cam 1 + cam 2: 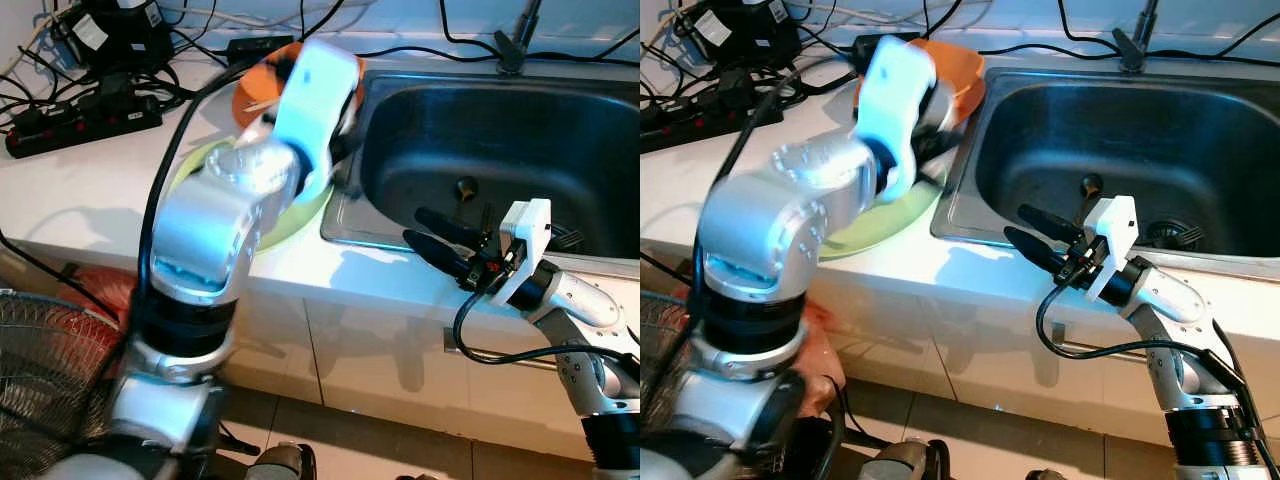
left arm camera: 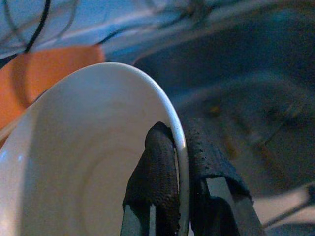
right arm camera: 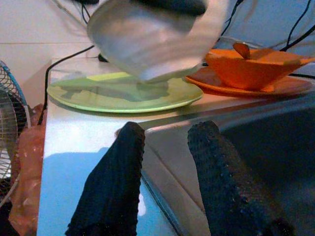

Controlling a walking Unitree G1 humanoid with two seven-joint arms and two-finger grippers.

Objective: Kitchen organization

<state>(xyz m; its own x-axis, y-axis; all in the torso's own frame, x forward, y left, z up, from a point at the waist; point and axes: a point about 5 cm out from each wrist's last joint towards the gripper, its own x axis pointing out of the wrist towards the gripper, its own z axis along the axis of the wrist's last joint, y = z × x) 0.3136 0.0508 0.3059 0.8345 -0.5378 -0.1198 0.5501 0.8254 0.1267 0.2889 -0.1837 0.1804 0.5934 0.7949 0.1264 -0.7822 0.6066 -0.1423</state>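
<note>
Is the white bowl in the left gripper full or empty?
Empty: the white bowl shows a bare inside, its rim pinched by the left gripper.

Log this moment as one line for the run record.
left gripper: shut on white bowl rim, above green plate | right gripper: open, at sink edge

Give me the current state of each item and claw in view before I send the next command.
White bowl: lifted above the green plate, rim pinched by the left claw.
Green plate: flat on the counter, nothing resting on it.
Orange bowl: upright on the orange plate.
Sink: no dishes inside.
Right claw: open, holding nothing, at the sink's front edge.
</note>
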